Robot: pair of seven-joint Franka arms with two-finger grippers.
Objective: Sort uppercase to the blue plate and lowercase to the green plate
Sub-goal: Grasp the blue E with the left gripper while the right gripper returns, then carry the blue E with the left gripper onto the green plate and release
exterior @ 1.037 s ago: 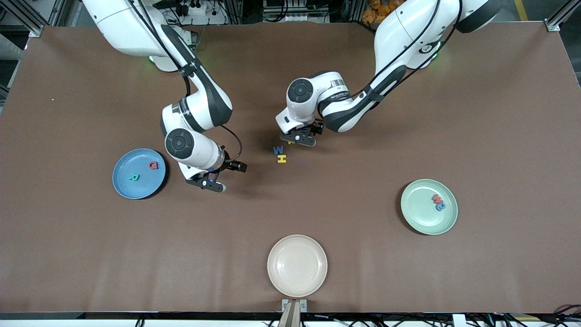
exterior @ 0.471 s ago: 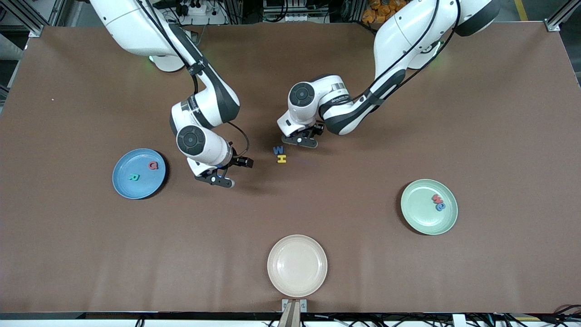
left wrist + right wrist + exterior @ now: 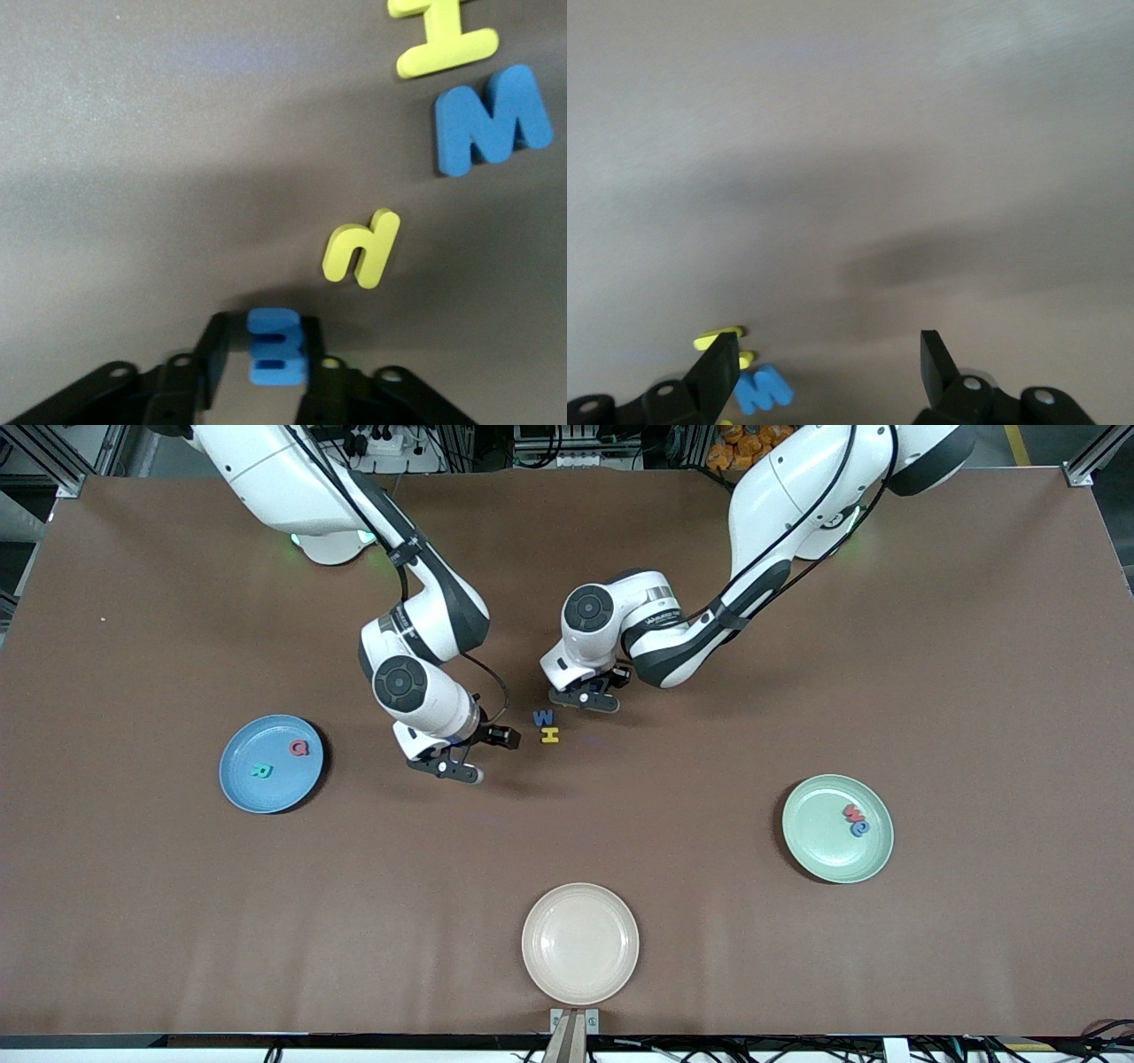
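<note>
Two grippers work: the left gripper point(image 3: 276, 354) is closing on the blue foam capital letter E point(image 3: 276, 346) on the brown table point(image 3: 797, 646); the right gripper point(image 3: 828, 363) hangs released above it.

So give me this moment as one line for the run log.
left gripper: jaws closing on blue E, at table | right gripper: open, empty, near blue M | blue plate: Q, R

Yellow H point(image 3: 438, 35) cut off at the left wrist view's edge (blue E point(image 3: 276, 345) partly between fingers point(image 3: 213, 354)).
</note>
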